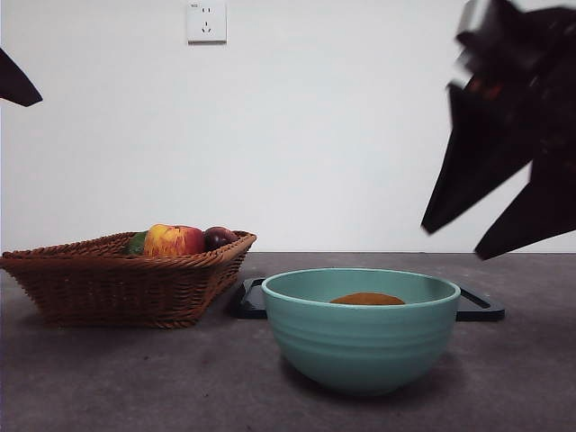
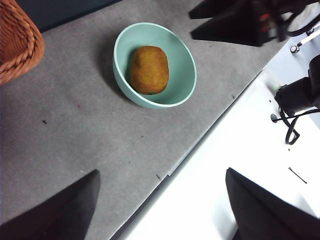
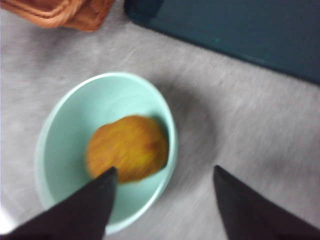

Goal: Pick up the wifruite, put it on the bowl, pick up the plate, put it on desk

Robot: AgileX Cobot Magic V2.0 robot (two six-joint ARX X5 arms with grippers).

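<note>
Inside the bowl (image 1: 360, 328) the wifruite (image 2: 149, 69) already lies, so the first half of the task looks done. The second half is not started, in my judgement: the dark plate (image 1: 477, 306) lies flat on the surface (image 1: 135, 378) behind the bowl, just beside the wicker basket (image 1: 117, 283).

The right claw (image 1: 468, 238) hangs above and beside the bowl with its jaws spread and nothing between them. The left claw (image 2: 160, 200) waits well apart, near the edge of the surface, also released and empty.

The wifruite is a dull orange-brown oval with matte skin, much smaller than the teal bowl, and rests on its side at the bottom.
</note>
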